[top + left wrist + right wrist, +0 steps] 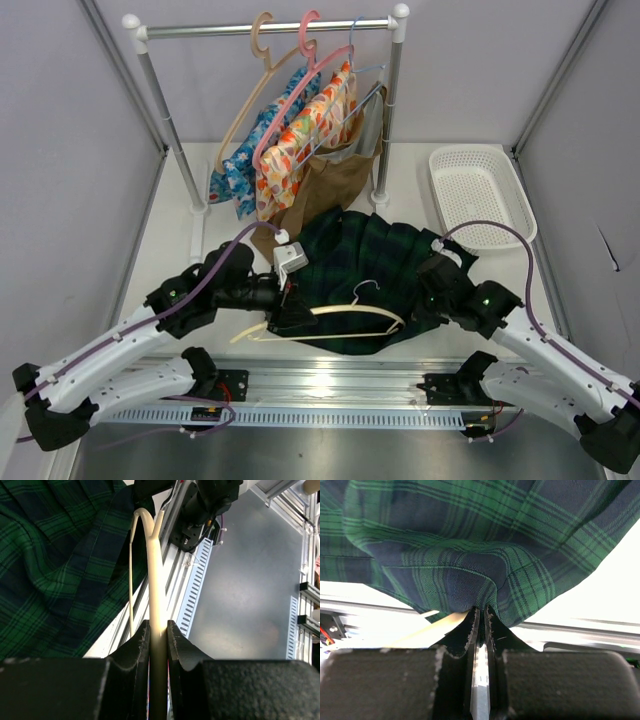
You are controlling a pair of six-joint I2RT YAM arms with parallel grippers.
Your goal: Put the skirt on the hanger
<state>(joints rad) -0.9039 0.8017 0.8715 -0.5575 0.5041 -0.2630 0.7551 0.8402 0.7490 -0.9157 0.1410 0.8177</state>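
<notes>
Left gripper (158, 630) clamps cream hanger (154, 570); plaid skirt (55, 570) rumpled.

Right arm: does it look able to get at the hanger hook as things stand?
Probably not without letting go: the right gripper is shut on the skirt edge. The hanger hook itself is held up bare above the cloth, near that arm, nothing covering it.
</notes>
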